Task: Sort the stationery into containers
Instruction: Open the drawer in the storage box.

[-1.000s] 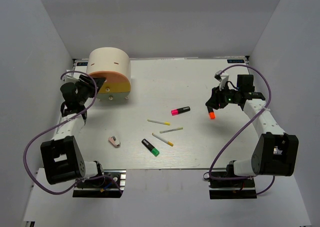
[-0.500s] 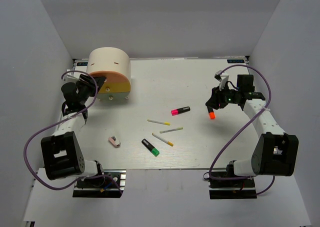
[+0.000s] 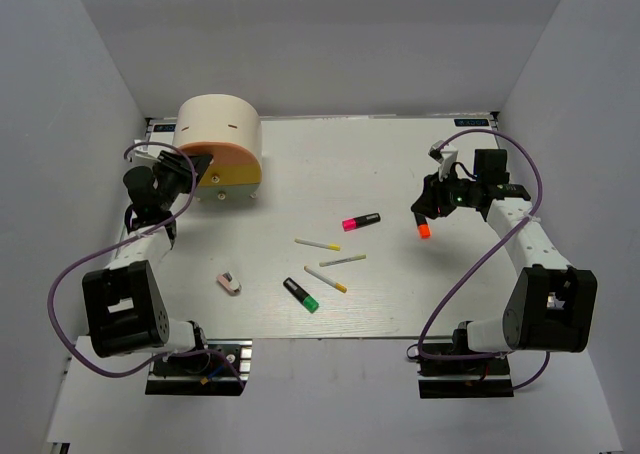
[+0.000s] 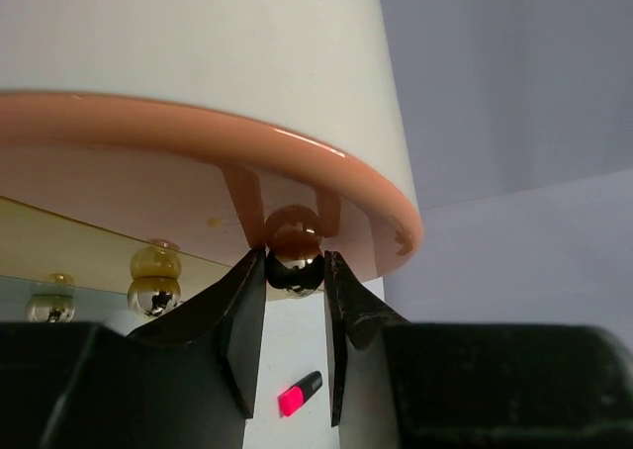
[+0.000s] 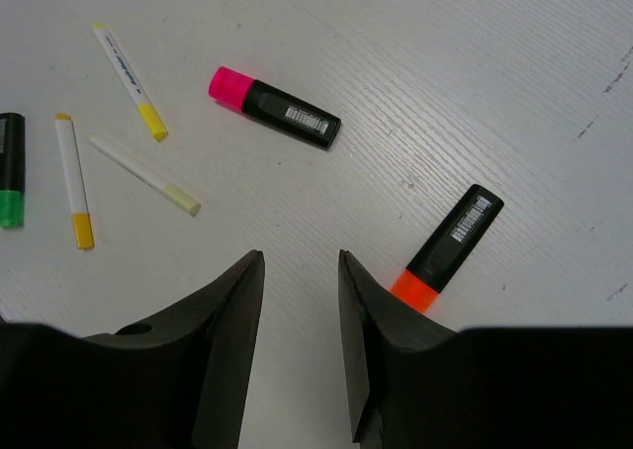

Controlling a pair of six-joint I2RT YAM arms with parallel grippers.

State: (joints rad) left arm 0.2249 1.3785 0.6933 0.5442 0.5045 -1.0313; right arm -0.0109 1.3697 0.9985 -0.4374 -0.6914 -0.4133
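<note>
Nearest the arm bases, flat on the worktop (image 3: 480,294): white-pink eraser (image 3: 228,283) to the left, green-capped highlighter (image 3: 300,295) near the middle. Just beyond, three yellow-and-white pens (image 3: 325,279), loosely fanned and apart from one another. A little farther back, pink-capped highlighter (image 3: 361,220), lying alone. Over on the right, right hand (image 5: 300,261) tipped down toward the worktop, fingers parted by a narrow gap with nothing between them; orange-capped highlighter (image 5: 447,248) flat just outside one finger, not gripped. At the far left, left arm folded back on itself, left hand (image 4: 294,271) held about level and pinched onto the small round orange drawer knob (image 4: 294,274), one finger on each side. Behind it, orange drawer (image 4: 148,172) stacked above yellow drawer (image 4: 59,241), both at the base of the cream drum-shaped organizer (image 3: 220,129) in the far left corner
</note>
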